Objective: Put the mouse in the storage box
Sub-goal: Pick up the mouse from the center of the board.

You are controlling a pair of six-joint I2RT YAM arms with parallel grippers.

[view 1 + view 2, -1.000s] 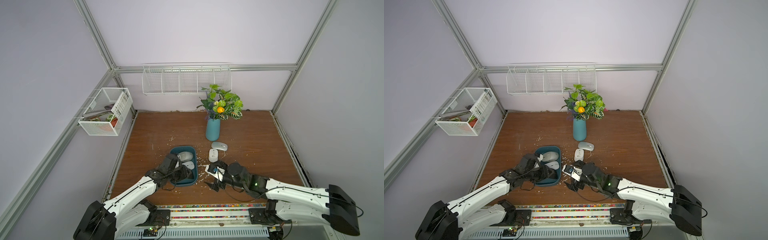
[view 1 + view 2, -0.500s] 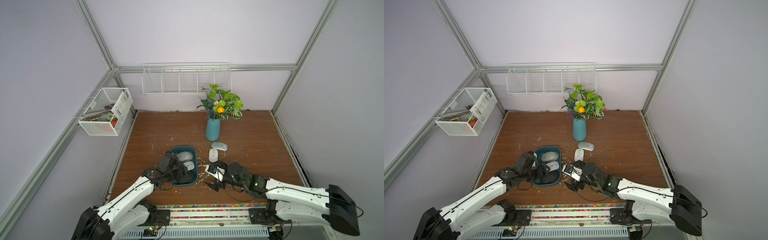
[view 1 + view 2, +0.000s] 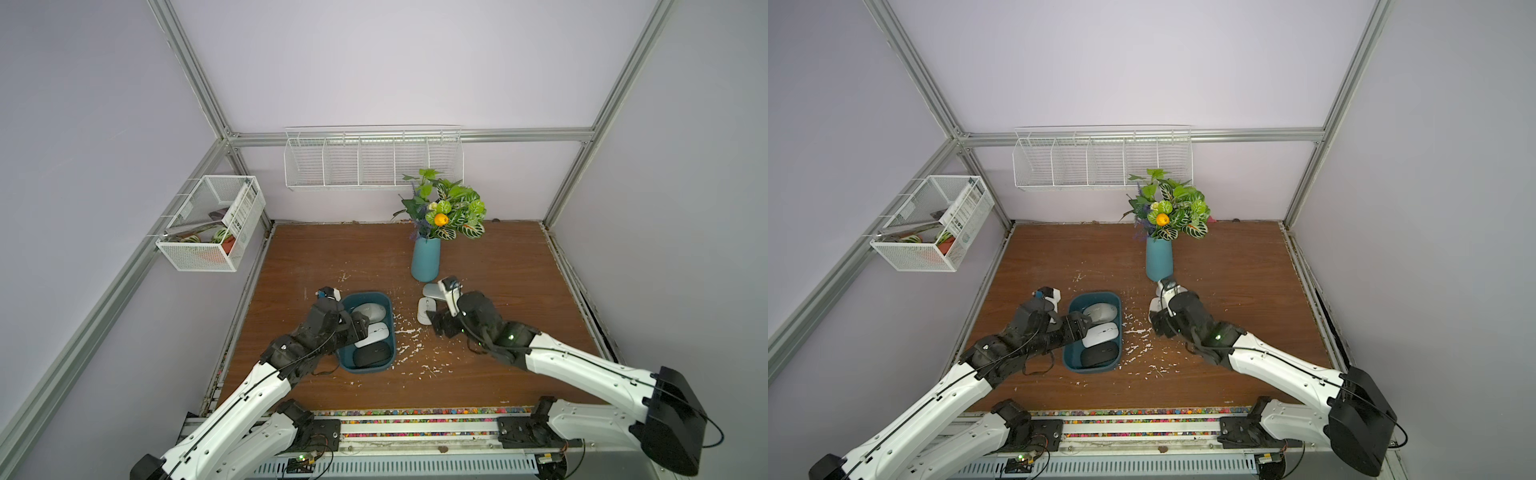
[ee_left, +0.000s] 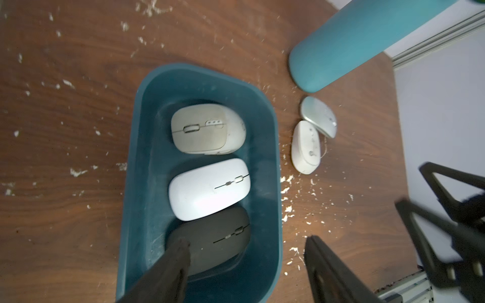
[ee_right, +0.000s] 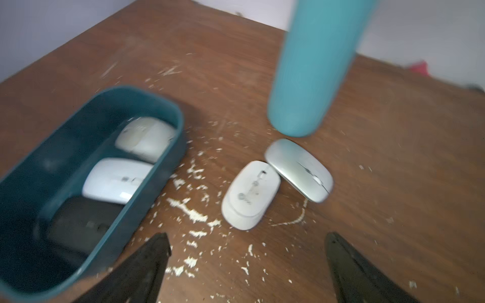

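Only the wrist views show it — left gripper (image 4: 246, 241) and right gripper (image 5: 246, 236) both spread wide, holding nothing.

Teal storage box (image 5: 157, 183) with three mice (image 4: 208, 189); white mouse (image 5: 250, 195) beside

L arm (image 3: 245, 403), R arm (image 3: 582, 369): white links, blk joints, blk cables.

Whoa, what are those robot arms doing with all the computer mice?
They're tidying mice into the teal box. A beige mouse, a white mouse and a black mouse already lie inside it. The left fingers hang open over the box, holding nothing. The right fingers are open too, hovering over the table near the two left out: a small white mouse and a silver mouse beside the blue vase.
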